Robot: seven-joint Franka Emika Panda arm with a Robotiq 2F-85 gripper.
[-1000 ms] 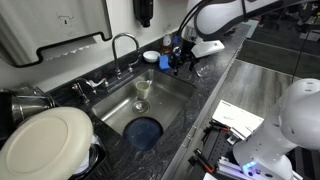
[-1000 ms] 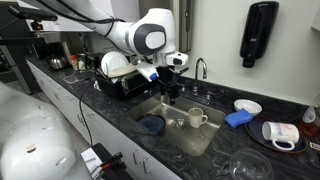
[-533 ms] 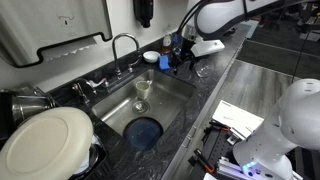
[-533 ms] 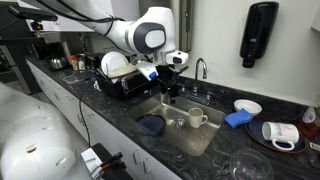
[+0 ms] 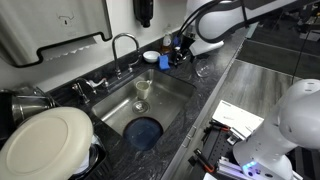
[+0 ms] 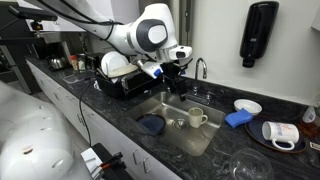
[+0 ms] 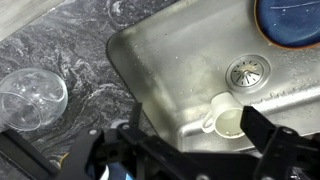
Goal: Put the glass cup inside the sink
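The glass cup (image 7: 30, 98) is clear and lies on its side on the dark speckled counter, left of the sink in the wrist view. It shows faintly in an exterior view (image 5: 200, 70). The steel sink (image 7: 170, 60) shows in both exterior views (image 5: 170, 95) (image 6: 210, 135). It holds a white mug (image 7: 228, 115) and a blue plate (image 7: 290, 18). My gripper (image 7: 195, 150) is open and empty. It hangs over the sink's rim, apart from the glass cup, and shows in both exterior views (image 5: 172, 58) (image 6: 174, 84).
A chrome gooseneck faucet (image 5: 125, 45) stands at the sink's back rim. A dish rack with white plates (image 6: 120, 75) sits beside the sink. A white bowl (image 6: 247, 105), a blue sponge (image 6: 238, 118) and a mug (image 6: 280, 133) lie on the counter. Papers (image 5: 235, 118) lie near the front edge.
My gripper has shifted slightly along the sink's rim and risen a little. It stays open. The glass cup and the things in the sink have not moved.
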